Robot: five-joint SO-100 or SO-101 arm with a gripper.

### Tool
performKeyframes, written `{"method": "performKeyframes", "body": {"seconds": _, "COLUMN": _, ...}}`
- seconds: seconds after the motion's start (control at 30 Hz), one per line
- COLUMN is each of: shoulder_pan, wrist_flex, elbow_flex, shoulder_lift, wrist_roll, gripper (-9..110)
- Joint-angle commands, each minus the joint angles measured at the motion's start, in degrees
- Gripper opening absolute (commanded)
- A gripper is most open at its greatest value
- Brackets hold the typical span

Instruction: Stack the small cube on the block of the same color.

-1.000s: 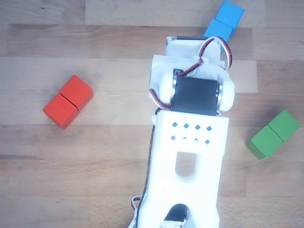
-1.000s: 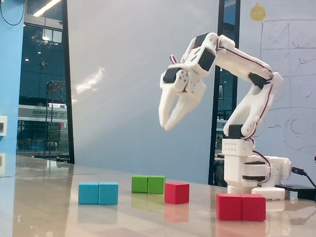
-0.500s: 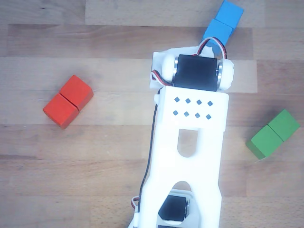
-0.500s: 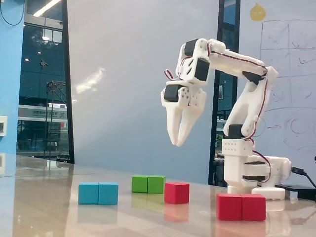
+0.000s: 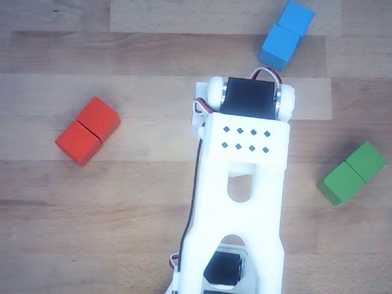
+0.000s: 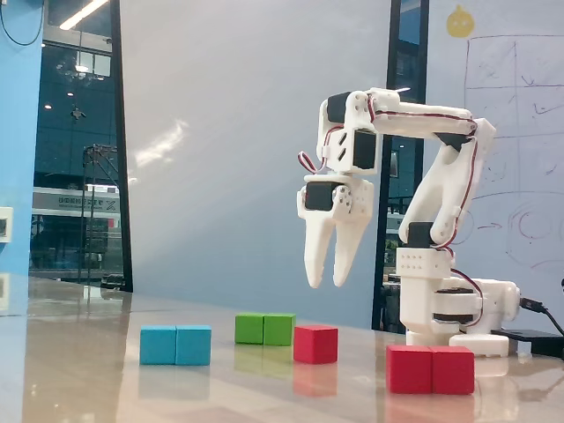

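Small red cube [image 6: 315,344] sits alone on the surface [image 6: 88,379], between the green block [image 6: 264,329] and the red double block [image 6: 431,369], apart from both; hidden under the arm in the other view. Looks light, rigid, matte faces; probably best pinched across two opposite sides, which stand clear. Claw [image 6: 324,282] hangs high above it, pointing down, fingers slightly parted, holding nothing. Blue block [image 6: 175,345] well off; nothing seems to bar the descent.

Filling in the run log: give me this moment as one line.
hand: open, empty, pointing down above small red cube | cube: on table, untouched | red double block: nothing stacked on it
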Motion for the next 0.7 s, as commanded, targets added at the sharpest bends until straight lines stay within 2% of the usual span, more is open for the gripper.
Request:
{"method": "performKeyframes", "body": {"seconds": 0.0, "shoulder_pan": -0.2, "wrist_flex": -0.8, "elbow_flex": -0.5, "shoulder_lift": 0.7, "wrist_roll": -0.4, "gripper": 21}}
{"method": "performKeyframes", "body": {"seconds": 0.67, "shoulder_pan": -0.1, "wrist_flex": -2.1, "elbow_flex": 0.3, "shoulder_lift": -0.4, "wrist_roll": 0.4, "gripper": 22}}
